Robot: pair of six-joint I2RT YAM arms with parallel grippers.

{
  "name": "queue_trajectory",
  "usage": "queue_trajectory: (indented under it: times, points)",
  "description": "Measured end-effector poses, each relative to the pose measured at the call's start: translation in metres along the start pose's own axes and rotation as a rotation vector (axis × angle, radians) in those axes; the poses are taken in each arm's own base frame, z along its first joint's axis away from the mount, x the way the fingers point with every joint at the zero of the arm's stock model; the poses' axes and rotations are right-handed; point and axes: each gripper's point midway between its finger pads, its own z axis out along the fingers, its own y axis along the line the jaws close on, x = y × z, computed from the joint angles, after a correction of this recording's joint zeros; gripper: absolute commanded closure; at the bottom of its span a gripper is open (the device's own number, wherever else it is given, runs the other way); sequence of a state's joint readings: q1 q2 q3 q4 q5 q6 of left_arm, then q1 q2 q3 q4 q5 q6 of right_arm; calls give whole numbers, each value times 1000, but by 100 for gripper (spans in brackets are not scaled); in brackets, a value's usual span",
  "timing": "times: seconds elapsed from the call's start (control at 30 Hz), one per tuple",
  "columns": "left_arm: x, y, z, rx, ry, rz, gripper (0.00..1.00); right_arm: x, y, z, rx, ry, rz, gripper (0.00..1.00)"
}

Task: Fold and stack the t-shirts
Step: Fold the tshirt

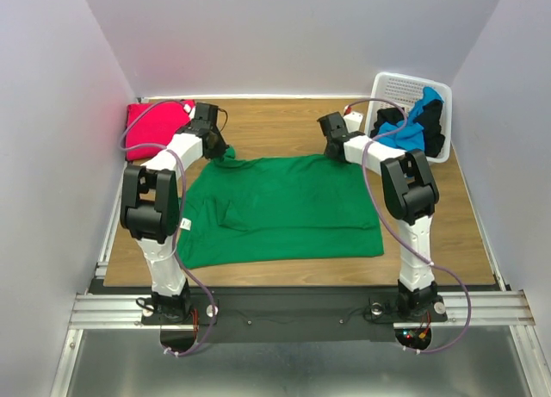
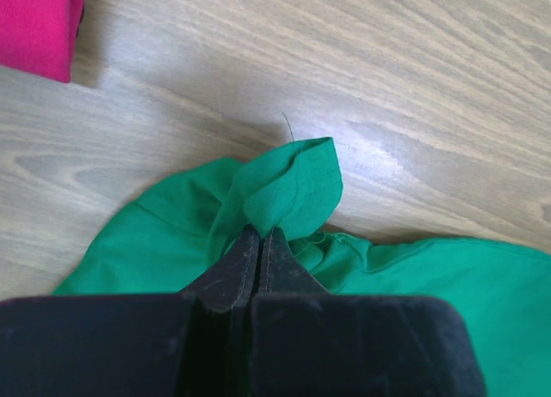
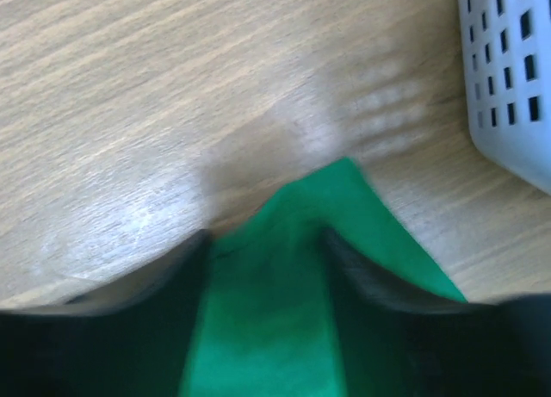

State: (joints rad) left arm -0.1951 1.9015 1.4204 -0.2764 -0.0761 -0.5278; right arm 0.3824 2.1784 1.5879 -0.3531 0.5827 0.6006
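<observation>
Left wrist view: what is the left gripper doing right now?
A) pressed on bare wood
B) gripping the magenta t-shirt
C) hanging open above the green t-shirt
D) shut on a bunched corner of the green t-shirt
D: the left gripper has its fingers together, with a fold of the green t-shirt puffing out from between their tips.

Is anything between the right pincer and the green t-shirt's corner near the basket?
Nothing visible. The right pincer straddles the far right corner of the green t-shirt, jaws apart, cloth lying between them. The white basket sits off to the right, apart from that corner.
</observation>
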Motion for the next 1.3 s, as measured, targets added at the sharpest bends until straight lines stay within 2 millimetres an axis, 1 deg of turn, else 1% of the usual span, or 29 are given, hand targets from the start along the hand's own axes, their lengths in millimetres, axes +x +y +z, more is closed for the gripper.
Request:
queue_trajectory:
  times: [0.03,0.07,0.1,0.13,0.17,0.3,0.37,0.47,0.53,0.63,0.7,0.77,0.93,1.0,1.17,1.3]
  points:
    - [1,1,-2,0,0,0,100,0,-1,0,3,-2,1,71]
    - [1,1,-3,1,0,0,100,-1,-1,0,5,-3,4,77]
    - [0,1,-5,3,-4,-1,100,-1,-2,0,11,-5,4,85]
    - [0,1,-7,5,-6,-1,100,-1,-4,0,15,-5,1,87]
    - [0,2,-11,7,-9,-1,100,-1,-5,1,20,-6,0,92]
    - [-1,3,-23,15,-24,-4,100,-2,-6,-1,19,-2,-4,94]
    - [-1,4,-30,23,-33,-6,100,1,-10,-5,20,5,-8,94]
    - [5,8,-40,27,-38,-11,100,5,-21,-16,21,15,-13,94]
    - [8,10,-45,31,-41,-13,100,3,-27,-28,16,14,-13,94]
    - [20,15,-53,38,-40,-19,100,1,-34,-46,1,2,-12,94]
    - [32,21,-60,40,-32,-22,100,4,-36,-57,-8,-1,-18,94]
    - [41,27,-69,42,-29,-29,100,13,-39,-69,-21,5,-24,94]
    - [58,36,-86,66,-42,-54,100,37,-51,-88,-32,30,-33,94]
    - [72,45,-93,64,-35,-69,100,44,-56,-97,-39,34,-31,94]
    - [98,60,-103,70,-21,-111,100,50,-62,-111,-58,31,-16,94]
    - [115,63,-111,97,-9,-141,100,52,-65,-117,-67,29,-10,94]
